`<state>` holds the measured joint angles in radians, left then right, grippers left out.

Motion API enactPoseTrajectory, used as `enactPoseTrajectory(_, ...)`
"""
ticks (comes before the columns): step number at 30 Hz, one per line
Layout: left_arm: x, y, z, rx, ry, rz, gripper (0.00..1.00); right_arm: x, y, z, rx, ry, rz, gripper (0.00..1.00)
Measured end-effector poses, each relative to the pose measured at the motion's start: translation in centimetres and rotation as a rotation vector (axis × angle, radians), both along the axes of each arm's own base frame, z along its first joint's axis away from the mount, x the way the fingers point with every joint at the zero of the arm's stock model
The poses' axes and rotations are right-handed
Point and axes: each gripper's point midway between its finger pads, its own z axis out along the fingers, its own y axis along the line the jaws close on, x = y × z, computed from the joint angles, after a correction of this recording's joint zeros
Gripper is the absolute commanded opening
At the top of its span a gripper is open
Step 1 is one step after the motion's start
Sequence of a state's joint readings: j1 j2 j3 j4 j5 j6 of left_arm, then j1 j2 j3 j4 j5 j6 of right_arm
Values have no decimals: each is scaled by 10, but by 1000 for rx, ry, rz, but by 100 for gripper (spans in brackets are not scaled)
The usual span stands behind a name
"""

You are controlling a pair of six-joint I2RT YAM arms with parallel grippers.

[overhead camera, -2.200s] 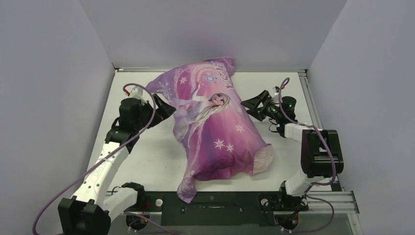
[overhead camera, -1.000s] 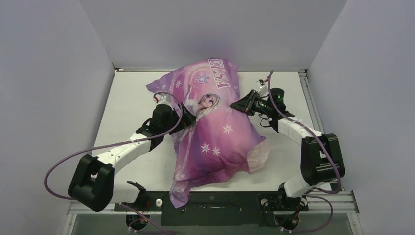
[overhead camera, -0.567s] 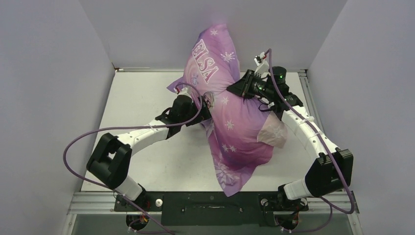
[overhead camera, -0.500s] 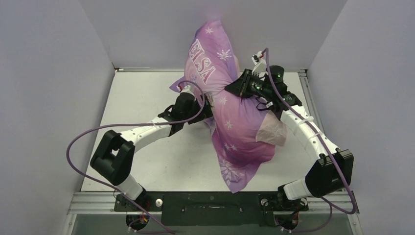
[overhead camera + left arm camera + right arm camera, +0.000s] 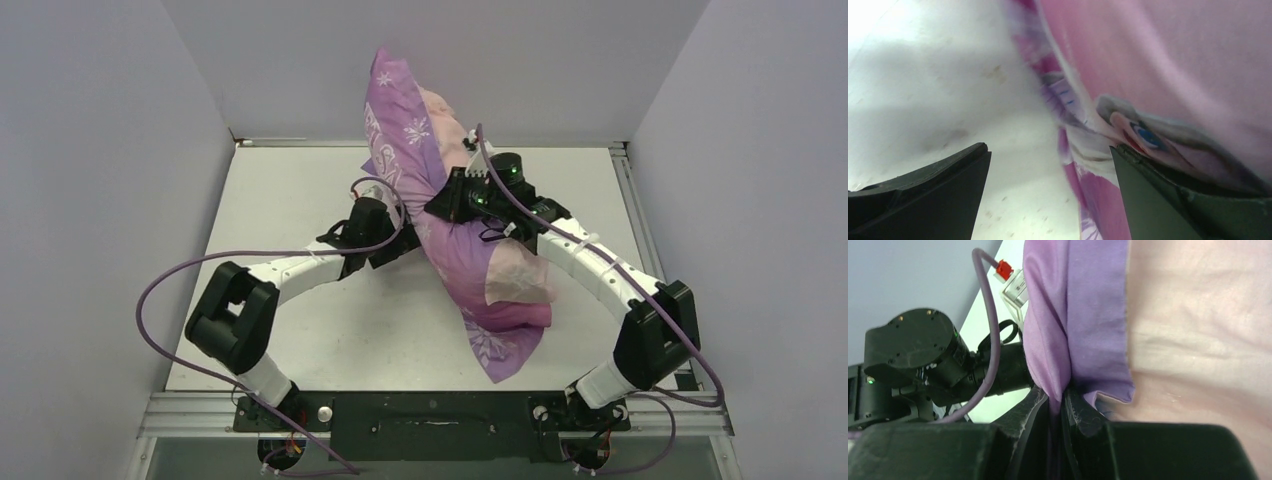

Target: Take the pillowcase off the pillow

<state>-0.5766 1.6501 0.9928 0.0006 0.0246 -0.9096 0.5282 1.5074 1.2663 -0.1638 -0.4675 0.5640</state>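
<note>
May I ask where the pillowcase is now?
Top view: the pillowcase stands raised mid-table between the arms, pinched by the right gripper, the open left gripper beside it.

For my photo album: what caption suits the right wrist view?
The right fingers pinch a purple fold of the pillowcase, its pale pink side alongside.

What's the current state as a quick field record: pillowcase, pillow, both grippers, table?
pillowcase: lifted on edge, upper end high, lower end hanging toward the near table edge; purple printed face to the left, pale pink face to the right
pillow: not visible; the cover looks stuffed, so it is likely inside
right gripper: shut on a fold of purple pillowcase fabric
left gripper: open, low beside the printed face, gripping nothing
table: white
task status: cover not yet off
</note>
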Motion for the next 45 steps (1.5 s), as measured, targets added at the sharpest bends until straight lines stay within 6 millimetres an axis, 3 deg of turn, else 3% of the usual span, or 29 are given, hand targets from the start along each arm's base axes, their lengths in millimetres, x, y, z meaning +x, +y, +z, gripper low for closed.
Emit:
enactPoseTrajectory(4, -23, 39, -11, 3, 124, 53, 96, -15, 26, -19, -19, 30, 65, 6)
enactPoseTrajectory(9, -22, 97, 36, -118, 141, 126, 96, -33, 46, -37, -39, 66, 119, 8)
enactPoseTrajectory(12, -25, 131, 53, -162, 101, 157, 96, -41, 57, -47, -52, 85, 147, 11)
enactPoseTrajectory(18, -66, 154, 78, -68, 30, 124, 96, -60, 75, -61, -95, 105, 187, 25)
enactPoseTrajectory(25, -85, 202, 127, 163, -131, 204, 96, -91, 91, -61, -154, 98, 256, 42)
enactPoseTrajectory(31, -99, 227, 152, 285, -267, 248, 96, -106, 87, -71, -238, 104, 283, 60)
enactPoseTrajectory(38, -104, 230, 138, 352, -267, 195, 96, -111, 65, -56, -312, 58, 257, 98)
enactPoseTrajectory(42, -102, 231, 143, 378, -285, 173, 96, -113, 42, -32, -335, 1, 207, 90)
enactPoseTrajectory(45, -99, 231, 153, 386, -309, 168, 96, -114, 23, -15, -347, -44, 156, 90)
